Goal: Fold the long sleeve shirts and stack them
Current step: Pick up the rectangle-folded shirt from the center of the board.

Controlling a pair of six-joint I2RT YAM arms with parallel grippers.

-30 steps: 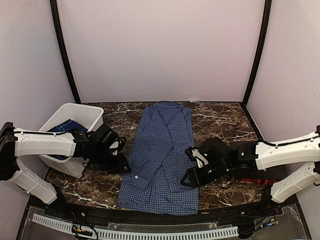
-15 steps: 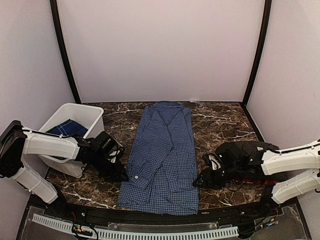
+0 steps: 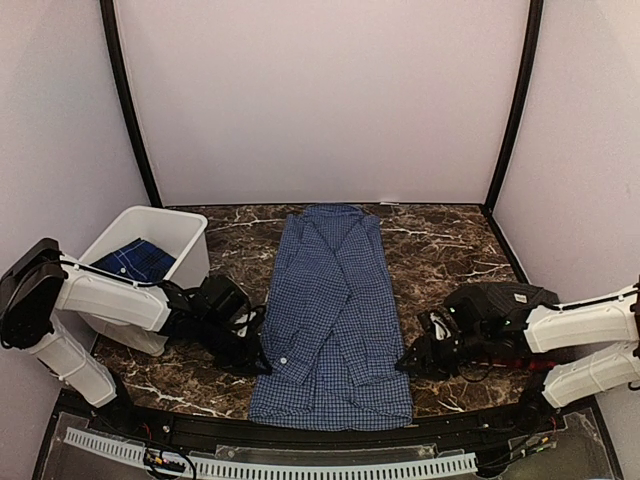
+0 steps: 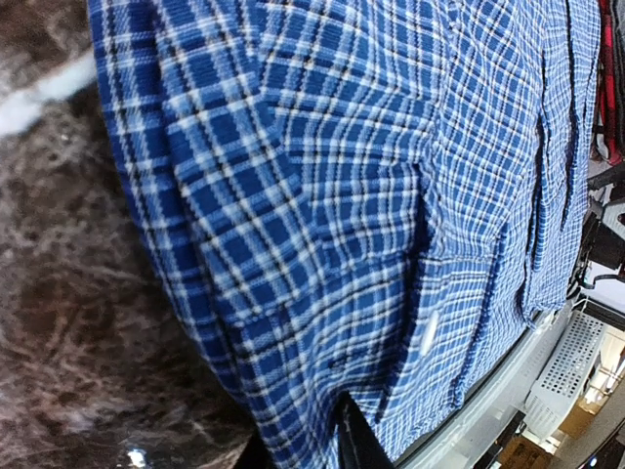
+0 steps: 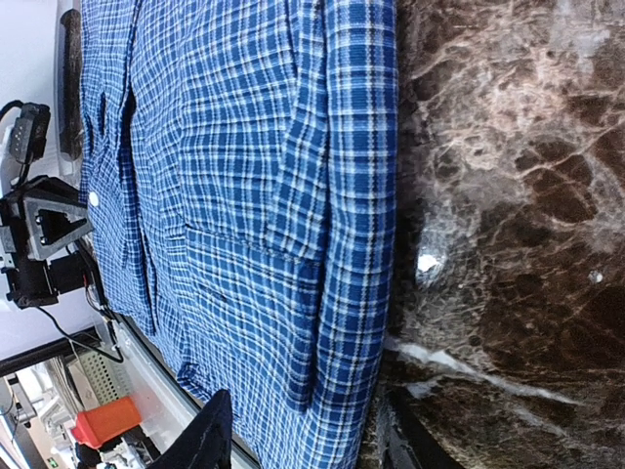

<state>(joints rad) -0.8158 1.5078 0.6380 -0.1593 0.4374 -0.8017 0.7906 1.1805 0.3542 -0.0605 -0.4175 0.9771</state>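
We see the blue-and-white check shirt lying flat, lengthwise down the middle of the marble table. Its collar is at the far end, its hem is at the near edge, and both sleeves are folded in over the body. The L gripper sits low at the shirt's left edge, approx. at the lower third. In the L wrist view one dark finger shows right at the cloth edge, w/ the check fabric filling most of the frame. We can't tell whether that gripper is pinched on the cloth or just touching it. The R gripper is low at the shirt's right edge, opposite the L one. In the R wrist view its fingers stand clearly apart, so the jaws are spread, one finger over the cloth and the other over bare marble, w/ the folded shirt edge between them and nothing clamped. A white bin stands at the table's left side, beside the L arm, w/ a dark blue plaid cloth inside it. The bin is apart from the shirt.
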